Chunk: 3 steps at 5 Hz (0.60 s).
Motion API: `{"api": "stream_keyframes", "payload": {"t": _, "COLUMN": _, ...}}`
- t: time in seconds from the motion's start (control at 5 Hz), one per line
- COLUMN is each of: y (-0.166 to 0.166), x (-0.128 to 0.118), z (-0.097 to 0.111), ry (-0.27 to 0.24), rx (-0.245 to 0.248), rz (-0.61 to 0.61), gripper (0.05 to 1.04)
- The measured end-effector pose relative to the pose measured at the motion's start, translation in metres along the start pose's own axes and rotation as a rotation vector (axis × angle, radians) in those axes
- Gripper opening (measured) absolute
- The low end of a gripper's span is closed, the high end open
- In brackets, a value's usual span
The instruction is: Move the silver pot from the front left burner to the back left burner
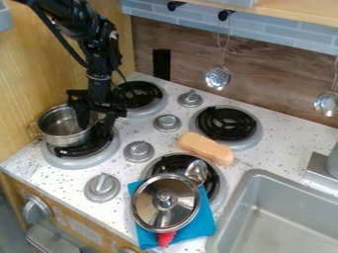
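One gripper [96, 126] is at one pot [61, 134] among four burners [226, 123]; clenched or released, I cannot tell.

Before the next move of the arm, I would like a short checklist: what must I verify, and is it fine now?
1. Gripper beside or over the pot's rim: ok.
2. Firm hold on the pot: cannot tell.
3. Pot centred on its burner: not ok, it sits off toward the wooden wall.
4. Lid away from gripper: ok, it lies on the blue cloth.
5. Burner under the spoon uncovered: not ok.
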<state>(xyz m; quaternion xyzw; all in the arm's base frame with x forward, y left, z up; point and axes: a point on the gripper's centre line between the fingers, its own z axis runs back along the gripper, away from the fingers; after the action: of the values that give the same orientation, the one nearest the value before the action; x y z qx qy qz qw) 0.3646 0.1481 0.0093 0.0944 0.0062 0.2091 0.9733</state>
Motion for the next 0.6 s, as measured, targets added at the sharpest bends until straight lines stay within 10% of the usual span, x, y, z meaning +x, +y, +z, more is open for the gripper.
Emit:
{"api": "stream_keyframes", "payload": {"t": 0.4, "y": 0.0037, "x": 0.0021, "z": 0.0004, "ry": -0.003, "rx": 0.020, "rz": 0.037, "gripper": 0.170}}
{"api": "stream_keyframes", "payload": {"t": 0.6, "y": 0.0061, "x": 0.0033, "z": 0.0006, "ry": -0.012, "rx": 0.039, "rz": 0.041, "gripper": 0.091}}
